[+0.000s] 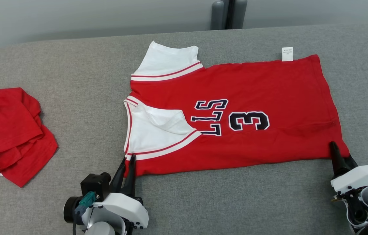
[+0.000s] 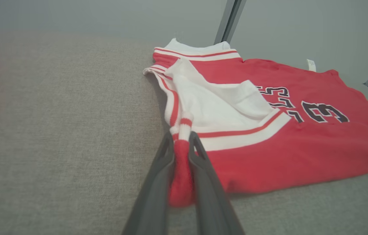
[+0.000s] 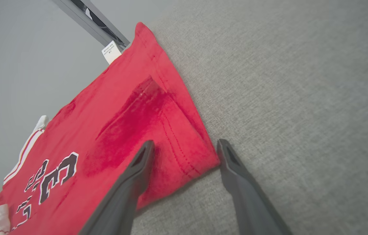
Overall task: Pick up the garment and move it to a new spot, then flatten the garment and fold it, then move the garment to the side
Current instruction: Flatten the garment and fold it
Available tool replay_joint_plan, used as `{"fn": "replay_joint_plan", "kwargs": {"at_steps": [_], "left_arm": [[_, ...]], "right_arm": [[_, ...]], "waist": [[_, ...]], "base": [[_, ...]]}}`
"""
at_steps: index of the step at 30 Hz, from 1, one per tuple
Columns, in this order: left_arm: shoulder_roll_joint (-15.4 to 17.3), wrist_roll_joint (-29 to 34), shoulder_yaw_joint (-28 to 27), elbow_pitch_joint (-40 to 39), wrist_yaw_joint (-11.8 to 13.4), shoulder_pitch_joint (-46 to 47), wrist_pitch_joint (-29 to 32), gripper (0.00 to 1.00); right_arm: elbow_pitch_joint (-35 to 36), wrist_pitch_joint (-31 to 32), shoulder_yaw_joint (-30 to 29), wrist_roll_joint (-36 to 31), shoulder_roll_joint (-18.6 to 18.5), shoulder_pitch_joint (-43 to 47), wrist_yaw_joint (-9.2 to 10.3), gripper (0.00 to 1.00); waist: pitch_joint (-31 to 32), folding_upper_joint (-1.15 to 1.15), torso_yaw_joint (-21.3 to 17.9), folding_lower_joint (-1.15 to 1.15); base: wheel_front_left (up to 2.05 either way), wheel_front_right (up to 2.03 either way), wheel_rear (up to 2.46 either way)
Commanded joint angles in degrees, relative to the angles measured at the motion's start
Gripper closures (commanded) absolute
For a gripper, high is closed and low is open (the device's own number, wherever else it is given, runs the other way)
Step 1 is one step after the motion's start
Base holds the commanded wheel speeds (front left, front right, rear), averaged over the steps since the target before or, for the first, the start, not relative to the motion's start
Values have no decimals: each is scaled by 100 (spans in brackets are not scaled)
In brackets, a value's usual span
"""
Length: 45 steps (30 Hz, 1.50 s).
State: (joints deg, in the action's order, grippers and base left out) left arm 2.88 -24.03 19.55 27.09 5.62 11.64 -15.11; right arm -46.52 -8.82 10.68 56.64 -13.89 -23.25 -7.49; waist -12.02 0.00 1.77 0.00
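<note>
The garment (image 1: pixel 268 88) is a red jersey with white sleeves and a dark "3", spread on the grey table (image 1: pixel 73 65) with its neck end to the left. My left gripper (image 1: pixel 129 159) is shut on the garment's near left corner; in the left wrist view a bunch of red cloth (image 2: pixel 181 182) is pinched between the fingers of that gripper (image 2: pixel 180 137). My right gripper (image 1: pixel 342 151) stands open at the near right hem corner. In the right wrist view that gripper (image 3: pixel 185 143) straddles the corner of the garment (image 3: pixel 122 124), one finger over the cloth, one beside it on the table.
A second red and white garment (image 1: pixel 7 137) lies crumpled at the table's left end. A white label (image 1: pixel 287 54) sticks out at the jersey's far edge. Grey posts (image 1: pixel 228 14) stand behind the table's far edge.
</note>
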Motion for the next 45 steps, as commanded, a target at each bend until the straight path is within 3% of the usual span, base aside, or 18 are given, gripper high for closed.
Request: {"fn": "replay_joint_plan", "kwargs": {"at_steps": [1, 2, 3, 12, 25, 35, 45], "left_arm": [[23, 56, 4, -14, 15, 8, -4, 100], [21, 58, 20, -11, 15, -10, -4, 100], [21, 69, 30, -6, 18, -20, -4, 100], [18, 57, -5, 24, 24, -20, -4, 100], [220, -285, 61, 199, -257, -349, 234, 100], [372, -313, 181, -232, -204, -720, 507, 100], [686, -370, 227, -1096, -88, -1356, 900, 100]], "right_arm": [[-77, 59, 56, 83, -1, -13, 0, 64], [-101, 63, 85, 113, -13, -46, 0, 89], [-121, 39, 112, 150, -28, -77, 0, 100], [-124, -234, 354, 380, -239, -107, 0, 100], [-244, -259, 553, 517, -518, 237, 1, 100], [-39, 60, 565, 660, -571, 615, 1, 100], [591, 481, 369, 772, -801, 1234, 1, 100]], "waist": [[2, 0, -6, 0], [4, 0, -11, 0], [6, 0, -15, 0], [88, 0, -67, 0], [463, 0, -173, 0], [491, 0, -206, 0], [559, 0, -220, 0]], "base": [[0, 0, 0], [0, 0, 0], [0, 0, 0], [0, 0, 0], [0, 0, 0], [0, 0, 0], [0, 0, 0]]}}
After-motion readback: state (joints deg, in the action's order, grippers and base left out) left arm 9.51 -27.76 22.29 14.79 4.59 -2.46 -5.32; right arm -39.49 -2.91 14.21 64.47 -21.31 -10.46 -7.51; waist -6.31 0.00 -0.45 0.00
